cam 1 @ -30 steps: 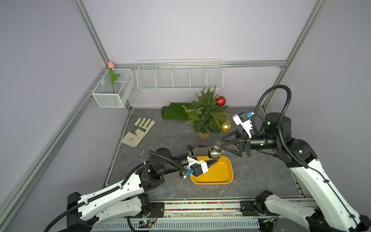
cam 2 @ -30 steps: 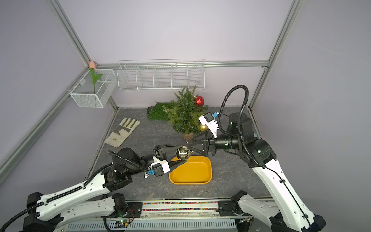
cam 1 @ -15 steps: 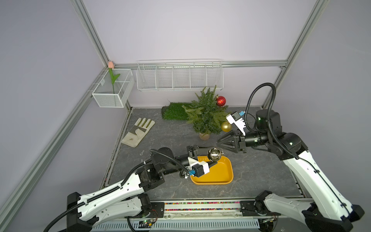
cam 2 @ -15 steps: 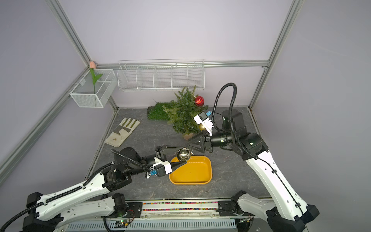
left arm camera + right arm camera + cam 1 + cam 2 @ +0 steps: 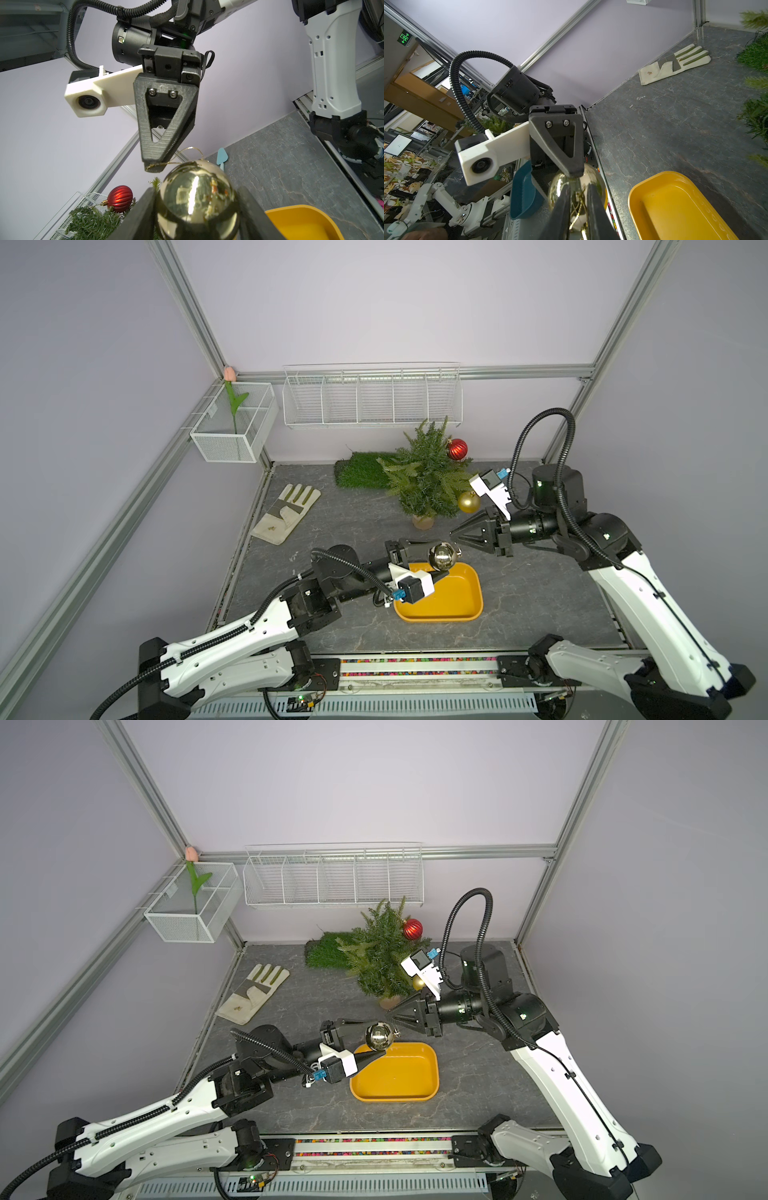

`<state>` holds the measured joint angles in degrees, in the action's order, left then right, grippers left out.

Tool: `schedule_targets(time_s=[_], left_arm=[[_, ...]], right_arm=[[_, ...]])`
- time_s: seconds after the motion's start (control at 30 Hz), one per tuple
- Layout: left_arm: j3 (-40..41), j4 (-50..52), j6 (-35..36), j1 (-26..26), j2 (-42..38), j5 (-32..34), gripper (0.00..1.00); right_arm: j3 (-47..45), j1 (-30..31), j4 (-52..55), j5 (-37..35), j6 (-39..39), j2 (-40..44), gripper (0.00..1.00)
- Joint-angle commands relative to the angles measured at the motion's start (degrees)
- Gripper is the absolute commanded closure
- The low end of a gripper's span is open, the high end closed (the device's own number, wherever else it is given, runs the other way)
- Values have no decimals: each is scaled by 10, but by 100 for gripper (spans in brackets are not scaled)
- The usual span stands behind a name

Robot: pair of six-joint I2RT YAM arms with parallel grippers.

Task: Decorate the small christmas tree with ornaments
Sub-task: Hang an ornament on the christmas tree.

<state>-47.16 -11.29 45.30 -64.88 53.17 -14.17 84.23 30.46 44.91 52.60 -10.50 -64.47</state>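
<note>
The small christmas tree (image 5: pixel 424 481) stands at the back of the table, with a ribbed red ornament (image 5: pixel 457 449) hanging near its top and a gold ornament (image 5: pixel 468 502) low on its right side. My left gripper (image 5: pixel 438 560) is shut on the shiny gold ornament (image 5: pixel 443 556), holding it up over the far edge of the yellow tray (image 5: pixel 449 601). The ball (image 5: pixel 197 199) sits between both fingers in the left wrist view. My right gripper (image 5: pixel 452 535) reaches in from the right. Its tips are pinched together on the ball's thin gold hanging loop (image 5: pixel 187 150).
A work glove (image 5: pixel 286 512) lies at the left of the table. A roll of green artificial grass (image 5: pixel 357 470) sits behind the tree. A white wire basket (image 5: pixel 370 400) hangs on the back wall, and a mesh box (image 5: pixel 232 431) with a pink tulip hangs at the left corner.
My right arm stayed close to the shiny gold ornament, and its jaws went from wide open to closed on the hanging loop. The left arm and the ball stayed still.
</note>
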Motion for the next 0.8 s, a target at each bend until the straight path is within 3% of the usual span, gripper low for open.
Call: schedule_targets(time_s=[0.0,0.23,0.57,0.77], left_arm=[[-18,-12,4,-1,1,9,50],[-10,-60,-57,9,9,67,52],[21,-159,-170,53,34,65,53],[40,-219,-262,104,53,55,54]], right_arm=[[15,-4,15,-6,21,-1,89],[1,-5,-35,-72,1,16,94],[-41,-6,-211,-171,-70,20,93],[-18,-5,-253,-233,-70,-16,93]])
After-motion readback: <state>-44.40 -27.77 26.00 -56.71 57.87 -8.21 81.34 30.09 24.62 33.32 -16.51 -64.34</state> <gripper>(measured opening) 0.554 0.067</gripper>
